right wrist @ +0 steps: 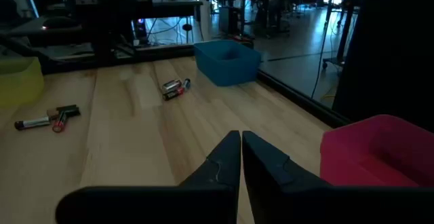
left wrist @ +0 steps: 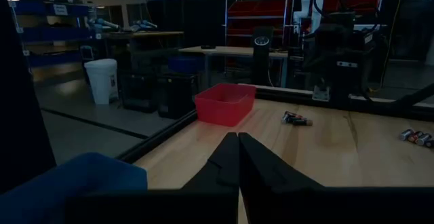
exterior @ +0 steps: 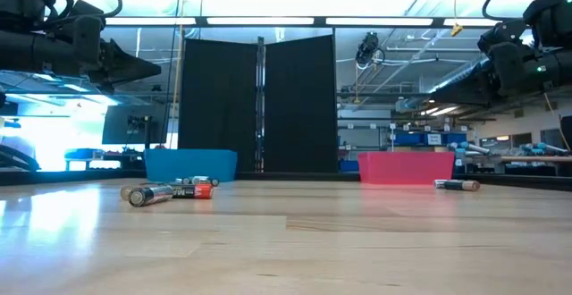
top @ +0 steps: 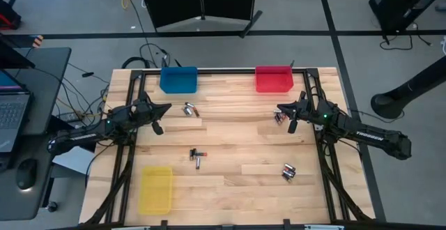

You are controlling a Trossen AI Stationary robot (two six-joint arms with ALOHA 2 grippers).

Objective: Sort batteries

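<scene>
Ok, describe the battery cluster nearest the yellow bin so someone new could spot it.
Start at the yellow bin on the table's near left corner. Toward the table's middle lies a small battery cluster. It sits mid-table, away from the blue bin and red bin.

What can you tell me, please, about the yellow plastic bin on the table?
The yellow rectangular plastic bin is a shallow, open-topped, slightly translucent tray sitting flat on the wooden table, at the near left corner, long side running along the table's left edge. It looks empty. No battery or gripper touches it; the right wrist view catches only its edge.
</scene>
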